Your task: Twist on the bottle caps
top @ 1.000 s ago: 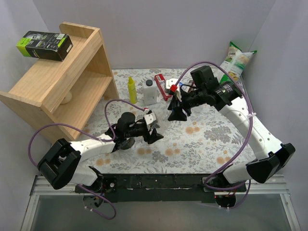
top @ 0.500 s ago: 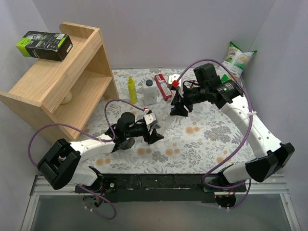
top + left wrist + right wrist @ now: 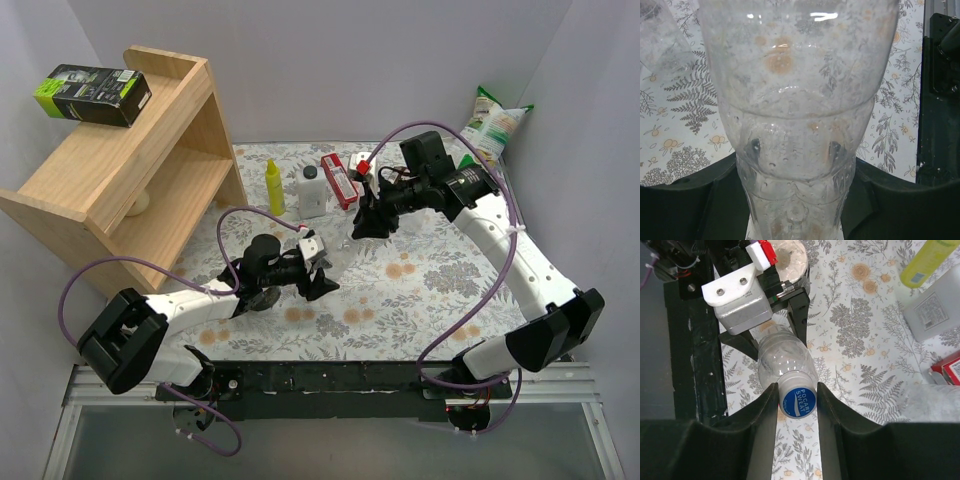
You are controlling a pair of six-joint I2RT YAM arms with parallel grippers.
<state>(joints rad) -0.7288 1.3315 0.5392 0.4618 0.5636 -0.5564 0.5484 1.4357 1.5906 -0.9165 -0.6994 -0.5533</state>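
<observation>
A clear bottle [image 3: 795, 100] lies tilted in my left gripper [image 3: 796, 202], which is shut on its lower body. In the top view the left gripper [image 3: 318, 268] holds the bottle [image 3: 340, 250] with its neck toward my right gripper [image 3: 362, 228]. A blue bottle cap [image 3: 797, 402] sits on the neck of the bottle [image 3: 782, 357]. My right gripper [image 3: 797, 405] is shut on the cap, with a black finger against each side. A second clear bottle [image 3: 935, 400] lies on the cloth to the right, and it also shows as a clear bottle [image 3: 662, 40] at the upper left.
A slim yellow bottle [image 3: 274, 187], a white bottle with a black cap [image 3: 312, 190] and a red box [image 3: 338, 180] stand at the back. A wooden shelf [image 3: 130, 160] with a black box [image 3: 92, 95] fills the left. A snack bag [image 3: 492, 125] leans at the back right.
My right gripper has shifted a little left and back along the bottle's neck, and its jaws have narrowed onto the cap. The left arm and the bottle have stayed put.
</observation>
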